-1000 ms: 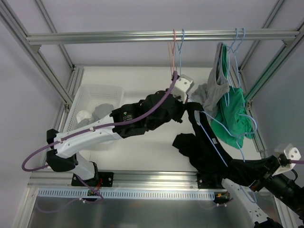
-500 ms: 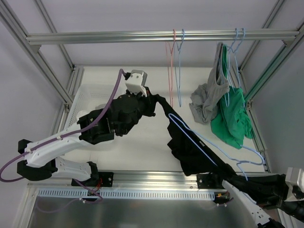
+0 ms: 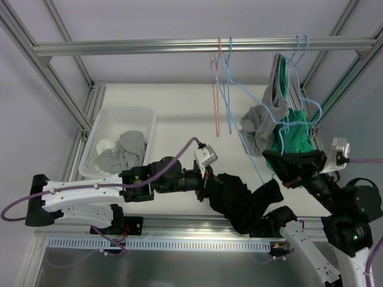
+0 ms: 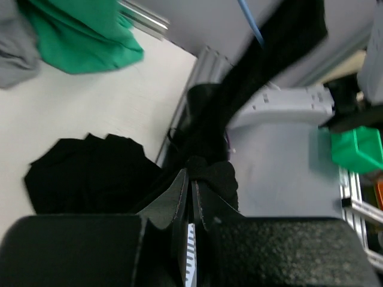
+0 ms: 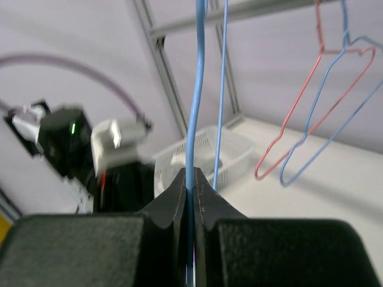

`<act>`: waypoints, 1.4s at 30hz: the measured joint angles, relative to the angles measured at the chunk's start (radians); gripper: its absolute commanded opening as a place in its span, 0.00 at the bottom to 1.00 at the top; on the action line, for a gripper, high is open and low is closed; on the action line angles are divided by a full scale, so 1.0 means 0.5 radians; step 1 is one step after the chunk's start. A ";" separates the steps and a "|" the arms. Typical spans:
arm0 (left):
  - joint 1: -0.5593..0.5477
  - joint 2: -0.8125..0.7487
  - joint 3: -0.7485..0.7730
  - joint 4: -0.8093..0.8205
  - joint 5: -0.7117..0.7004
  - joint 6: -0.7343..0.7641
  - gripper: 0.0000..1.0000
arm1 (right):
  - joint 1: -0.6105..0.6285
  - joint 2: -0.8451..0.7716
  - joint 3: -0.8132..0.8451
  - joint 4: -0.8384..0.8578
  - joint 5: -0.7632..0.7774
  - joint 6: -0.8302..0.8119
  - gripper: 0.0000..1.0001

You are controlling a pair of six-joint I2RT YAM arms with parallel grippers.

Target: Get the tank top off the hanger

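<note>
The black tank top (image 3: 239,200) hangs bunched from my left gripper over the table near the front edge, and one end trails over the right arm's base. My left gripper (image 3: 206,179) is shut on a fold of it; the left wrist view shows black cloth (image 4: 209,173) pinched between the jaws and the rest (image 4: 90,173) beyond. My right gripper (image 3: 286,162) is shut on the light-blue wire hanger (image 3: 242,128) and holds it up in the air. The hanger's wire looks mostly bare, but its lower corner is still in the top. In the right wrist view the wire (image 5: 194,89) runs up from the closed jaws.
A white basket (image 3: 102,122) with grey clothes stands at the left. Grey (image 3: 266,116) and green (image 3: 296,140) garments hang from the rail (image 3: 149,46) at the right. An empty red hanger (image 3: 214,89) and a blue one hang mid-rail.
My left gripper came down and forward with the top, which is still stretched in the air from the hanger. My right gripper rose toward the back left with the hanger, still partly in the top.
</note>
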 measured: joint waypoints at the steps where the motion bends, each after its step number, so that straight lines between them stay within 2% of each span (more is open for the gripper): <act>1: -0.038 0.050 -0.022 0.047 0.053 0.012 0.00 | 0.000 0.049 -0.043 0.144 0.040 0.048 0.00; 2: -0.076 0.109 -0.036 0.088 0.087 0.021 0.00 | 0.000 0.103 -0.083 0.300 0.091 0.095 0.00; 5: -0.176 0.249 -0.082 0.171 0.021 -0.002 0.00 | 0.000 0.205 -0.092 0.492 0.239 0.122 0.00; 9: -0.212 0.299 -0.249 0.084 -0.443 -0.189 0.00 | 0.000 0.230 0.132 0.280 0.513 0.003 0.00; 14: -0.198 0.300 -0.442 -0.153 -0.981 -0.530 0.00 | -0.002 -0.081 0.138 0.111 0.948 -0.229 0.00; 17: -0.198 0.300 -0.510 -0.230 -1.159 -0.700 0.00 | -0.005 -0.330 -0.146 0.339 1.120 -0.327 0.00; 20: -0.197 0.305 -0.558 -0.273 -1.264 -0.830 0.00 | -0.010 -0.561 -0.550 0.552 1.173 -0.359 0.00; 23: -0.197 0.333 -0.563 -0.317 -1.322 -0.922 0.00 | -0.014 -0.486 -0.661 0.642 1.177 -0.394 0.00; 26: -0.198 0.346 -0.563 -0.351 -1.354 -0.995 0.00 | -0.014 -0.333 -0.650 0.767 1.164 -0.455 0.00; 32: -0.123 0.336 -0.590 -0.484 -1.351 -1.174 0.00 | -0.015 -0.066 -0.314 0.642 1.189 -0.578 0.00; 33: -0.079 0.334 -0.603 -0.506 -1.336 -1.189 0.03 | -0.015 -0.089 -0.333 0.726 1.189 -0.591 0.00; 35: -0.019 0.335 -0.620 -0.538 -1.315 -1.198 0.23 | -0.015 -0.153 -0.381 0.815 1.183 -0.608 0.00; 37: 0.018 0.335 -0.629 -0.562 -1.303 -1.215 0.29 | -0.016 -0.139 -0.282 0.653 1.175 -0.610 0.00; 39: 0.024 0.333 -0.629 -0.572 -1.298 -1.227 0.58 | -0.018 -0.002 0.011 0.318 1.151 -0.591 0.00; 41: 0.032 0.309 -0.629 -0.593 -1.292 -1.225 0.74 | -0.018 0.137 0.301 0.056 1.112 -0.570 0.00; 42: 0.040 0.285 -0.631 -0.597 -1.291 -1.227 0.98 | -0.018 0.172 0.397 -0.050 1.083 -0.552 0.01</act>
